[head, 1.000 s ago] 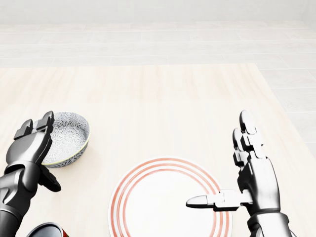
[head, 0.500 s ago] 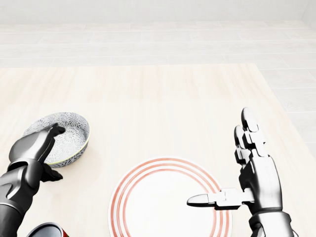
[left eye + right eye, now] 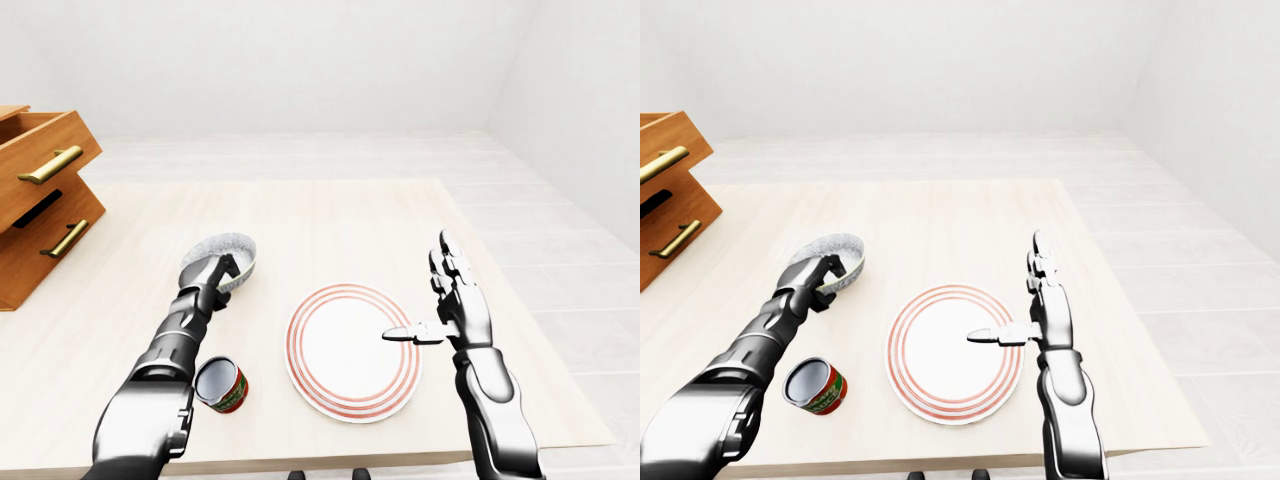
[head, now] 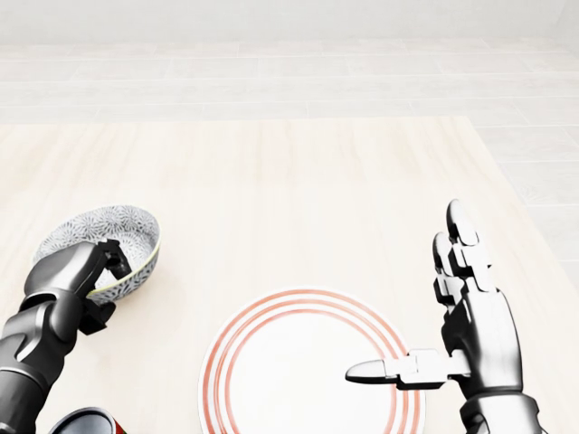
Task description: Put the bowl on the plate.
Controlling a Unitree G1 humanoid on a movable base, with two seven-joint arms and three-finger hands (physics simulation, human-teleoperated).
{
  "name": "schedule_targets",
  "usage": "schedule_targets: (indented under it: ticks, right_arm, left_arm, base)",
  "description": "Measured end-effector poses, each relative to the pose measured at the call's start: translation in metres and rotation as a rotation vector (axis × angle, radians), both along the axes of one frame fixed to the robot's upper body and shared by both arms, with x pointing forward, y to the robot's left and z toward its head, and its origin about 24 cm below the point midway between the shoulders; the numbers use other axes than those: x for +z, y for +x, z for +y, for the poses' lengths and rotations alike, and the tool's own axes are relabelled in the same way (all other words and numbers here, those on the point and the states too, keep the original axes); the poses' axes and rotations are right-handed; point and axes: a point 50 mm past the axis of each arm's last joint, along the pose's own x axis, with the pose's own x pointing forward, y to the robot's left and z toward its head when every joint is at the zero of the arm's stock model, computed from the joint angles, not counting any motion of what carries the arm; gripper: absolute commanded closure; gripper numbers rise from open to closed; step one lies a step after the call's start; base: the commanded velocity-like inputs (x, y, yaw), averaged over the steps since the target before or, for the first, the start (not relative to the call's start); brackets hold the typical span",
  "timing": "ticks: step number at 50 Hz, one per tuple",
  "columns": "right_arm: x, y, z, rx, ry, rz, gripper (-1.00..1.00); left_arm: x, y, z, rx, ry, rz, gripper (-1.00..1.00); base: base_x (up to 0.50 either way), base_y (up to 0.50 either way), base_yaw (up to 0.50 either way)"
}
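Table (image 4: 298, 172) bare between bowl (image 4: 113, 242) and plate (image 4: 271, 362); right hand (image 4: 470, 321) overhangs plate rim, seemingly

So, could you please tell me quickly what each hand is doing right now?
Left hand: closed on the near rim of the bowl, which is tilted.
Right hand: open, holding nothing, thumb over the plate.

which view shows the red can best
The right-eye view: the whole red can shows, open top and label, below the left robot hand. The left-eye view shows it too, partly crowded by the left arm. The head view catches only its rim at the bottom edge.
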Motion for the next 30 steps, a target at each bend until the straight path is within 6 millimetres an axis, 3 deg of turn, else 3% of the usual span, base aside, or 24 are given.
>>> schedule_targets:
  ticks: [5,8,30]
  right_arm:
    - [0.0001,-0.0009,0.0000,0.000,0.001,-0.001,-1.00]
    - [0.0002,-0.0012,0.0000,-0.001,0.001,-0.001,-1.00]
    - [0.0017,-0.0018,0.0003,0.000,0.002,-0.007,-1.00]
  left_arm:
    - [0.0006,0.0005,0.0000,0.000,-0.009,0.005,0.76]
    - [0.0007,0.0006,-0.0001,0.000,-0.014,0.008,1.00]
    - [0.0096,0.0038,0.0014,-0.012,-0.012,-0.005,1.00]
  base:
    - [0.00,0.00,0.00]
    - [0.00,0.00,0.00]
    - [0.00,0.00,0.00]
